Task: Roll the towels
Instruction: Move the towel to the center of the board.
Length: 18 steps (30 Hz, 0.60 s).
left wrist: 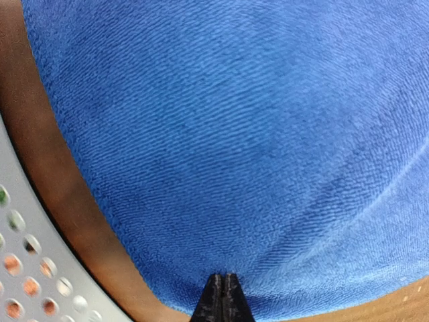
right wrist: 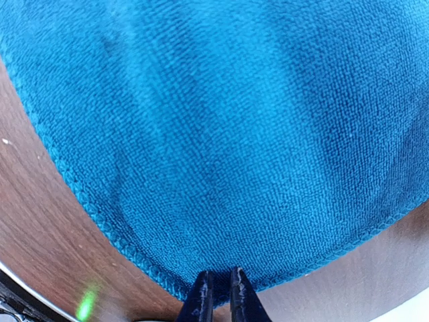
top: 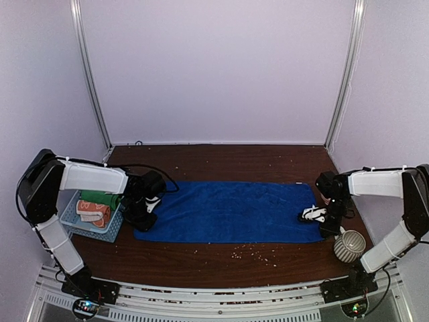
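Note:
A royal blue towel (top: 228,211) lies spread flat across the middle of the table. My left gripper (top: 142,223) is at its near-left corner. In the left wrist view its jaws (left wrist: 223,276) are pressed together on the towel (left wrist: 234,134) just inside the edge. My right gripper (top: 325,230) is at the near-right corner. In the right wrist view its fingertips (right wrist: 219,272) pinch the towel's hem (right wrist: 234,121) with a thin gap between them. A rolled green towel (top: 100,199) and a rolled orange-and-white towel (top: 94,212) lie in the basket. No dark red towel shows.
A light blue perforated basket (top: 75,213) stands at the left edge beside my left arm; it also shows in the left wrist view (left wrist: 27,248). A striped bowl (top: 350,246) stands at the near right, close to my right arm. Crumbs lie on the brown table (top: 248,253).

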### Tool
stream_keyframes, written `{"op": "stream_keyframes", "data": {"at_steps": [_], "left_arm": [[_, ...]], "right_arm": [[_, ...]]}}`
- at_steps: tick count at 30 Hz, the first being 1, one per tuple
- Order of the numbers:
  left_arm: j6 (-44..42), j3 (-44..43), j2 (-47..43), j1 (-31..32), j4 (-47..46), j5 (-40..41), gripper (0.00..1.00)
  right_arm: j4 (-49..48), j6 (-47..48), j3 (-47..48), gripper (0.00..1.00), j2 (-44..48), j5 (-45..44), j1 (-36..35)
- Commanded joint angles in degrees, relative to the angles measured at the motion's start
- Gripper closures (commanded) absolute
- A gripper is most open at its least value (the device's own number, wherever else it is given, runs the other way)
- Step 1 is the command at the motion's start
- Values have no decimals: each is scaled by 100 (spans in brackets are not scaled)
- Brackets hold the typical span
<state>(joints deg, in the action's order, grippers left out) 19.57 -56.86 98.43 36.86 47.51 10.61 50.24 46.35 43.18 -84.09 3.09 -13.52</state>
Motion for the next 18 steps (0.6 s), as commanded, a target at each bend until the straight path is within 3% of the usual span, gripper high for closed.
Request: {"op": "stream_keyframes", "data": {"at_steps": [1, 5, 8, 9, 10, 13, 18], "left_arm": [[346, 285, -245, 48, 431, -263, 100], [346, 260, -376, 48, 532, -127, 100], [208, -323, -510, 47, 531, -40, 100], [147, -560, -548, 45, 494, -5, 94], [77, -801, -580, 37, 439, 21, 81], [-277, -1569, -639, -65, 224, 22, 63], [-1007, -2887, -590, -400, -340, 40, 50]], "right_arm": [[316, 89, -72, 90, 34, -169, 8], [476, 126, 178, 86, 79, -25, 8], [669, 101, 658, 78, 167, 355, 14], [765, 62, 962, 75, 173, 532, 16], [824, -7, 1195, 72, 158, 759, 18], [856, -259, 2018, 66, 61, 1032, 72], [491, -1203, 3525, 64, -210, 1039, 246]]}}
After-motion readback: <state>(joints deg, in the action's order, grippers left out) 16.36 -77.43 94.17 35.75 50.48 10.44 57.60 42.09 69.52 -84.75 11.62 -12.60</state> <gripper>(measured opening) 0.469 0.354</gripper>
